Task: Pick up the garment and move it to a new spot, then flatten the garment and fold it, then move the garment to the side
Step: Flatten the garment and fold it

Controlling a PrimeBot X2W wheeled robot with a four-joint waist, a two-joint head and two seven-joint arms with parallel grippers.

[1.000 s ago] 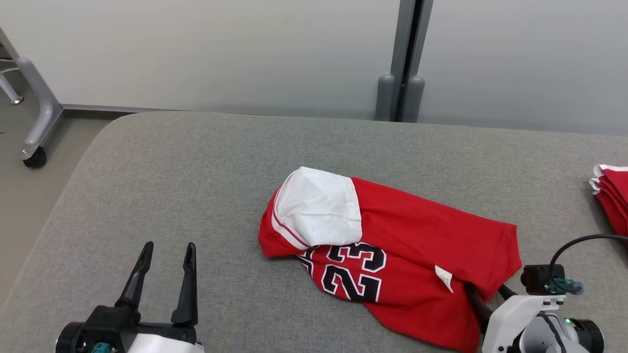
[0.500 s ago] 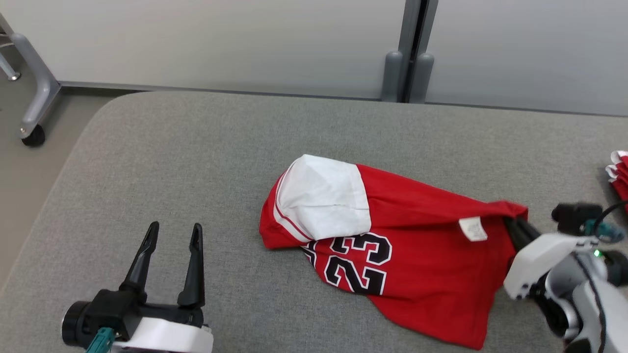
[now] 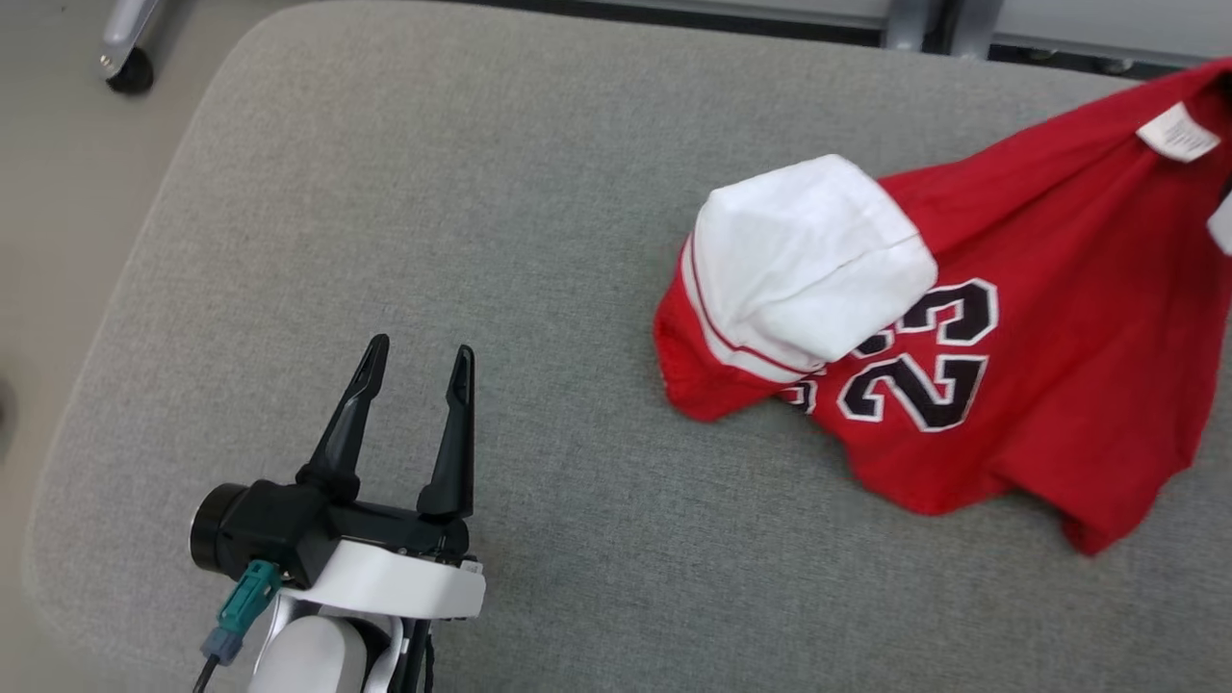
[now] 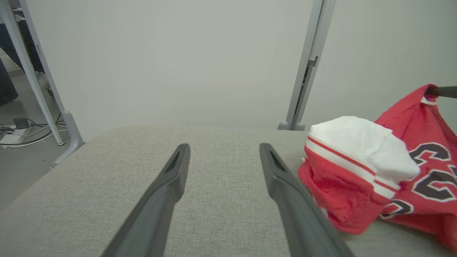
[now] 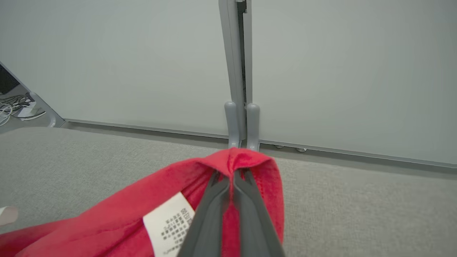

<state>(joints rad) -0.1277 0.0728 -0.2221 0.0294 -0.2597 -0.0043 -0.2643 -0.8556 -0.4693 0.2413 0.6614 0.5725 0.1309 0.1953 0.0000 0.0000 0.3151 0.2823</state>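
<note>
The garment (image 3: 1049, 318) is a red jersey with a white sleeve and a black "23". It lies crumpled at the right of the grey padded table (image 3: 539, 192), its far right edge lifted off the surface. My right gripper (image 5: 232, 176) is shut on a fold of that red cloth (image 5: 250, 164), beside a white care label (image 5: 171, 221). Its dark finger tip (image 4: 441, 91) holds the raised corner in the left wrist view. My left gripper (image 3: 416, 358) stands open over bare table, left of the garment (image 4: 375, 171), with nothing between its fingers.
A pale partition wall with a grey post (image 5: 237, 89) runs behind the table. A grey caster leg (image 3: 123, 48) stands on the floor at the far left corner. The table's rounded left edge (image 3: 87, 385) is close to my left gripper.
My right gripper has shut on the garment's right edge and lifted it up and back. The head camera has swung down and left, so the garment sits further right in view.
</note>
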